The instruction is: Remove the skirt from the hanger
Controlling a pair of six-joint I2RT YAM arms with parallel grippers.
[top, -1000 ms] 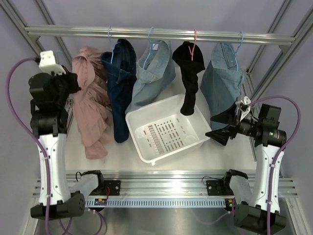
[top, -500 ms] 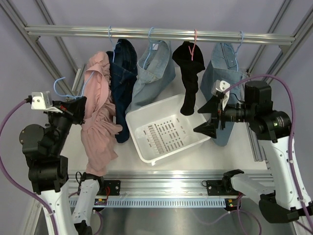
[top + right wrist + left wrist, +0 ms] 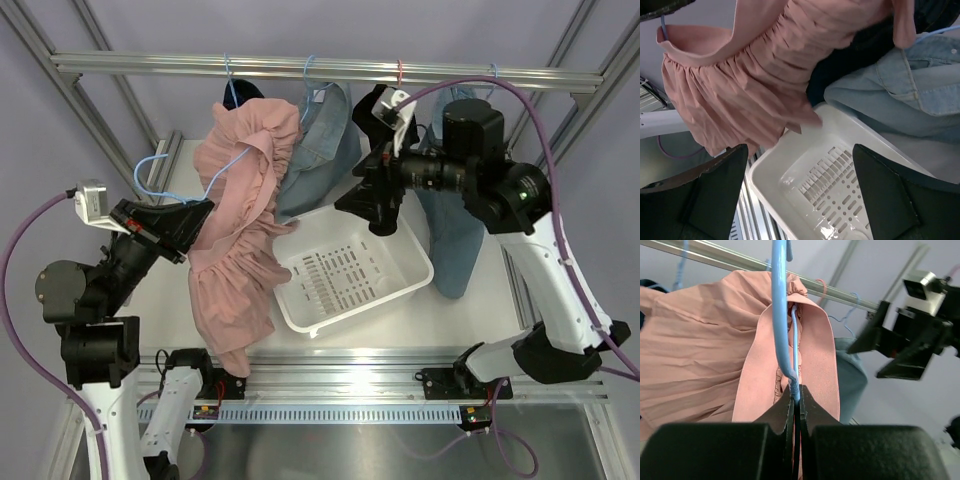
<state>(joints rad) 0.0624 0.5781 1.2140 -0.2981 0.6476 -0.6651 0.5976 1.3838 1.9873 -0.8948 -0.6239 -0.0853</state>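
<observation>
A pink pleated skirt (image 3: 245,230) hangs on a light blue hanger (image 3: 150,172), off the rail and tilted over the left edge of the white basket (image 3: 400,290). My left gripper (image 3: 200,215) is shut on the hanger's wire just below the hook. The left wrist view shows the hanger (image 3: 781,315) rising from my left gripper (image 3: 795,392), with the skirt's waistband (image 3: 820,360) looped around it. My right gripper (image 3: 365,195) is open above the basket, right of the skirt. In the right wrist view, my right gripper (image 3: 800,147) frames the basket (image 3: 840,165), with the skirt (image 3: 765,75) hanging ahead of it.
On the rail (image 3: 300,68) hang a light denim garment (image 3: 322,140), a black garment (image 3: 385,215) partly behind my right arm, and a pale denim garment (image 3: 450,245). A dark denim piece (image 3: 240,90) peeks from behind the skirt. Frame struts run along both sides.
My left arm has carried the hanger and skirt rightward, off the rail and toward the basket. My right arm has swung up and left over the basket, jaws still wide.
</observation>
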